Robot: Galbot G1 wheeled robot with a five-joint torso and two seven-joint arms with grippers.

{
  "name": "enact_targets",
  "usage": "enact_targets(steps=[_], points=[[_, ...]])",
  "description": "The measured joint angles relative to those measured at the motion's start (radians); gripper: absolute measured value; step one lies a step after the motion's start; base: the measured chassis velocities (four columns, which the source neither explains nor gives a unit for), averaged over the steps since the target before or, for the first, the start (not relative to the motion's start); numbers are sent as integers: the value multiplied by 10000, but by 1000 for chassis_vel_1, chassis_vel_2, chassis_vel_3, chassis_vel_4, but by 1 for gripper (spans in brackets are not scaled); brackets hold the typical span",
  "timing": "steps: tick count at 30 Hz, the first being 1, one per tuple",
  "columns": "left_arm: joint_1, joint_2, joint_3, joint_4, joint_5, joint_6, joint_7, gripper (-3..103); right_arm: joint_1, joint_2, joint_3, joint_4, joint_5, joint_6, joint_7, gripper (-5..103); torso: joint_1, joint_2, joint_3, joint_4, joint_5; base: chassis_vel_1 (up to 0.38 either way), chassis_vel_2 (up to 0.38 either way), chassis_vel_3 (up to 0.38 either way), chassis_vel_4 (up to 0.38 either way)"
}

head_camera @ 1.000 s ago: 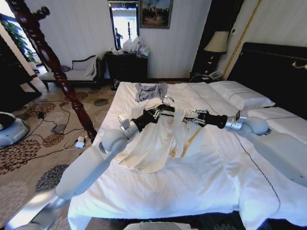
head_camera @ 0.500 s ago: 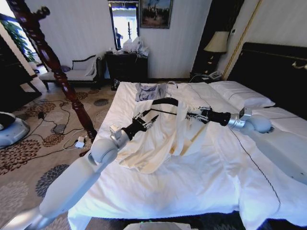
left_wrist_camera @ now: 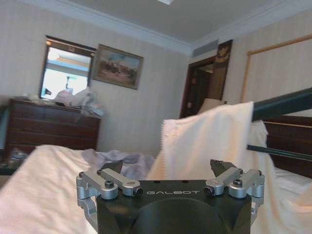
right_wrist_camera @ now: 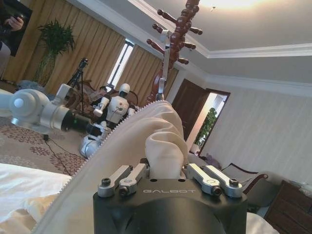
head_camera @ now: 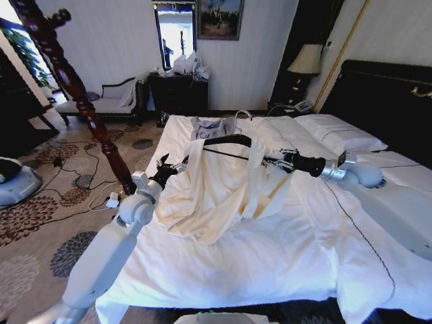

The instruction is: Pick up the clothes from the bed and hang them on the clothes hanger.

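Note:
The cream clothes [head_camera: 216, 196] drape over the black clothes hanger [head_camera: 229, 140], which is held above the bed [head_camera: 270, 263] with its silver hook [head_camera: 240, 115] on top. The garment's lower part trails onto the sheet. My right gripper [head_camera: 271, 160] is at the hanger's right end and is shut on bunched cream cloth [right_wrist_camera: 163, 146]; the right wrist view shows the fabric between its fingers [right_wrist_camera: 130, 174]. My left gripper [head_camera: 169, 165] is open and holds nothing. It hovers at the bed's left edge, apart from the garment. In the left wrist view it [left_wrist_camera: 165, 166] faces the hanging cloth [left_wrist_camera: 209, 141].
A small grey-blue garment [head_camera: 210, 128] lies at the far end of the bed. A dark wooden post [head_camera: 81, 94] stands left of the bed, with cables on the carpet [head_camera: 81, 182]. White pillows [head_camera: 337, 135] and a black headboard [head_camera: 385, 88] are on the right, and a dresser [head_camera: 179, 91] is at the back.
My left gripper has let go at the hanger and drawn back leftward to the bed's edge. The right gripper has stayed at the hanger, holding the clothes.

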Motion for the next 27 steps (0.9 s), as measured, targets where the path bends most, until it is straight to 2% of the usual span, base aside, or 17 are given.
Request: enact_targets(steps=[6, 9, 11, 12, 14, 15, 16, 18, 22, 24, 27], points=[[-402, -38, 377, 487, -344, -61, 720, 102, 20, -57, 17, 180, 57, 38, 104, 21, 0, 0, 0, 0, 0, 0, 0, 0, 0], [-489, -19, 433, 572, -557, -82, 935, 100, 28, -43, 17, 206, 64, 42, 122, 21, 0, 0, 0, 2, 0, 0, 0, 0, 0], [-570, -12, 472, 643, -755, -140, 1174, 89, 33, -23, 5, 215, 64, 56, 125, 21, 0, 0, 0, 3, 0, 0, 0, 0, 0], [-570, -12, 472, 643, -755, -140, 1174, 89, 33, -23, 5, 215, 64, 56, 125, 21, 0, 0, 0, 3, 0, 0, 0, 0, 0], [-595, 10, 495, 685, -819, -259, 1402, 79, 34, -9, -12, 215, 64, 82, 126, 21, 0, 0, -1, 2, 0, 0, 0, 0, 0], [-599, 21, 500, 685, -828, -286, 1459, 79, 33, -8, -16, 215, 64, 90, 125, 21, 0, -1, 0, 2, 0, 0, 0, 0, 0], [-605, 60, 506, 674, -879, -317, 1562, 68, 35, -8, -19, 215, 64, 111, 125, 21, 0, 0, 0, 3, 0, 0, 0, 0, 0], [-613, 79, 509, 657, -920, -329, 1608, 68, 36, -9, -21, 215, 64, 126, 122, 21, 0, 0, 0, 3, 0, 0, 0, 0, 0], [-680, 127, 476, 609, -1078, -431, 1752, 46, 37, -17, -29, 198, 60, 170, 109, 21, 0, 0, -1, 0, 0, 0, 0, 0, 0], [-681, 139, 443, 571, -1114, -441, 1761, 46, 37, -20, -32, 195, 53, 175, 106, 21, 0, 0, -1, 0, 0, 0, 0, 0, 0], [-634, 217, 290, 332, -1151, -450, 1807, 30, 35, -35, -39, 168, 2, 216, 96, 21, 0, 0, -2, 2, 0, 0, 0, 0, 0]])
